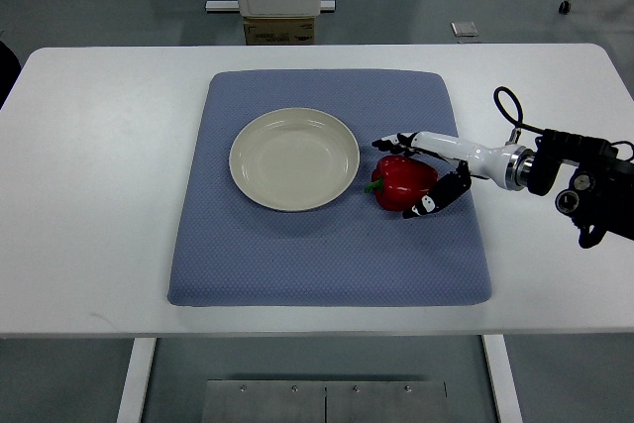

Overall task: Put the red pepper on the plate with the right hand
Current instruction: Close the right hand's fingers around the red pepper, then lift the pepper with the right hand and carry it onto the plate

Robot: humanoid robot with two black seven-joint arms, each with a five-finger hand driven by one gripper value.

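My right hand (428, 177) has its fingers curled round the red pepper (401, 181) on the blue mat (327, 255) just right of the plate (294, 158), and I reckon it's light, firm but glossy-slick, so gripping the fat middle seems safest.

A single high camera looks steeply down over the whole white table (99, 146).
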